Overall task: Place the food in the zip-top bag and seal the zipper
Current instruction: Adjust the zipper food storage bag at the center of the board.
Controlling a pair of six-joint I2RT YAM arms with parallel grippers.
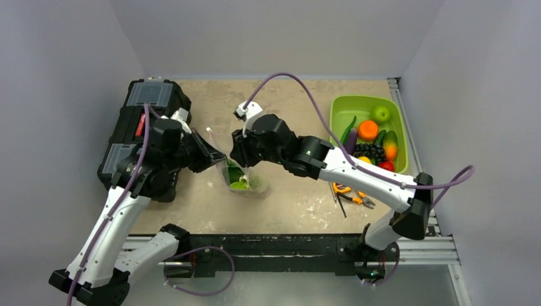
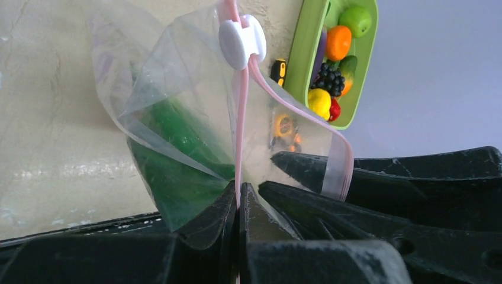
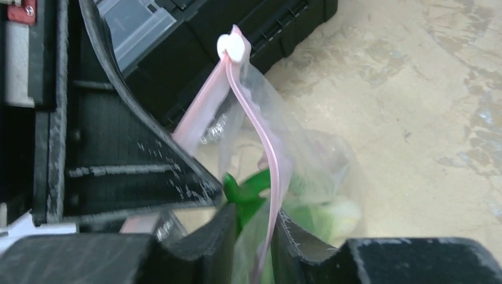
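Food [image 2: 177, 160] sits inside zip-top bag [image 2: 177, 77], held upright mid-desk [image 1: 300, 108]. Your left hand [image 2: 238, 195] clamps one side of zipper [image 2: 239, 130]; right hand [image 3: 254, 231] straddles strip, grip unclear. Keep strip taut, run white slider [image 3: 232, 47] straight along.

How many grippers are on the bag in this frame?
2. The left gripper is shut on the zipper; the right gripper has the mouth of the zip-top bag between its fingers, grip unclear.
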